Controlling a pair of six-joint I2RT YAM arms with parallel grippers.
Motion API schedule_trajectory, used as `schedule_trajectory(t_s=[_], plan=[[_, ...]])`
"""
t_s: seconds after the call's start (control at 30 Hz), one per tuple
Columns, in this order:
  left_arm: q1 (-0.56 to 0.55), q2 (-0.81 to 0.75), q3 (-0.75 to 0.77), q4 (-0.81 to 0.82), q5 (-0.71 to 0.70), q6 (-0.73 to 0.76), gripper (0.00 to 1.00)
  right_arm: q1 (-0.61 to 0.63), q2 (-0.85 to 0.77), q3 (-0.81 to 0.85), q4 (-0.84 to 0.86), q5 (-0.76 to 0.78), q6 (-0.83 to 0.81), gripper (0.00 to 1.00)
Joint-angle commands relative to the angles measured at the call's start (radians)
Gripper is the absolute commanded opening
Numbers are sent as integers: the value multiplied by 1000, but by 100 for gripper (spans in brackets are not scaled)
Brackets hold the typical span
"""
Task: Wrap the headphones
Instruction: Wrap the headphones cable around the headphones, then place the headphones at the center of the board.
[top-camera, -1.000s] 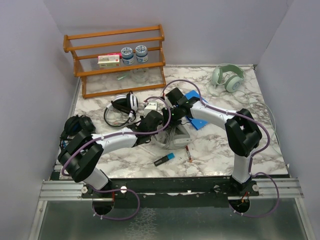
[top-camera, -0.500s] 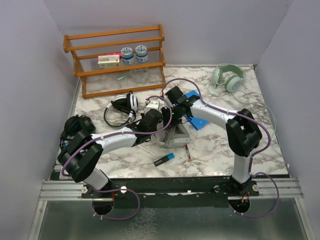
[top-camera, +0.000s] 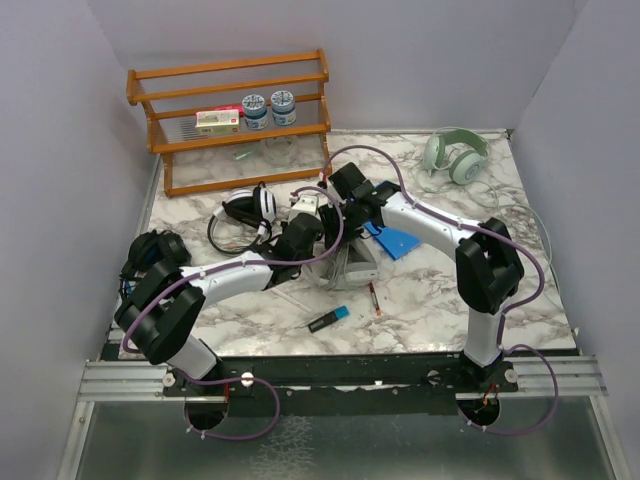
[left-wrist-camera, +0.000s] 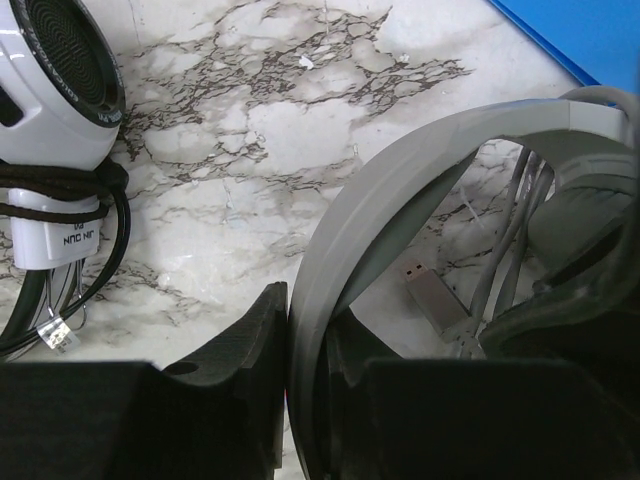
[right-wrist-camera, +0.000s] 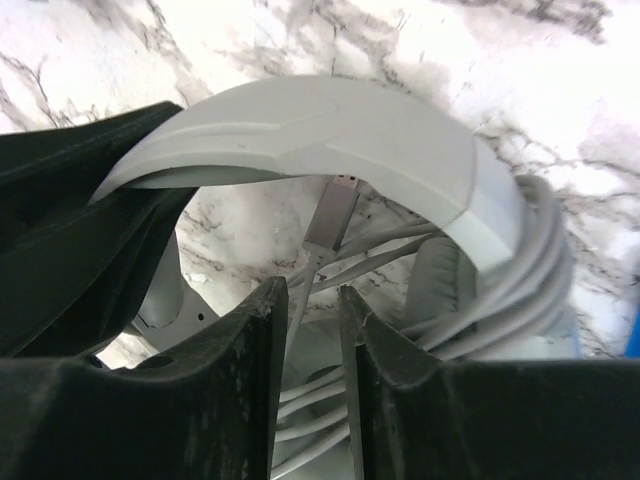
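- Marble worktop (top-camera: 440, 300): the grey headphones (top-camera: 352, 262) sit at its middle, between both arms.
- The left pincer (left-wrist-camera: 298, 335) is clamped tight on the headband (left-wrist-camera: 400, 190).
- The right pincer (right-wrist-camera: 313, 300) stands slightly parted and grips nothing. Several strands of the coiled cord (right-wrist-camera: 545, 260) run loose between its fingers.
- Winding looks nearly done. The next move is probably to secure the dangling plug (right-wrist-camera: 333, 212).

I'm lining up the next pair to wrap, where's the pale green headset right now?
In the top view, the pale green headset lies in the far right corner of the table, to the right of the wooden rack.
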Motion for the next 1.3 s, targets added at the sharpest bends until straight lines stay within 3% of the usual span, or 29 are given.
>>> schedule_trajectory(t_s=[0.0,0.2,0.33,0.73,1.0,1.07,1.17,1.23,1.27], plan=[[10,-24,27,14,32,-81,17,-5,-22,48,-42,89,2,38],[14,1,33,-14,76,-131,17,-6,-124,15,37,85,-3,45],[41,6,41,-35,105,-175,17,-15,-200,-9,65,107,-3,56],[246,105,130,-61,143,-223,21,-36,-510,-201,209,355,3,88],[364,350,371,-56,162,-193,23,-41,-601,-252,183,391,21,91],[388,413,442,-51,188,-180,30,-43,-620,-272,179,399,30,91],[415,491,575,-132,179,-180,56,-45,-652,-292,171,412,35,91],[418,494,623,-182,166,-168,63,-52,-665,-295,153,435,34,92],[418,475,622,-184,170,-163,72,-60,-669,-296,142,443,33,92]])
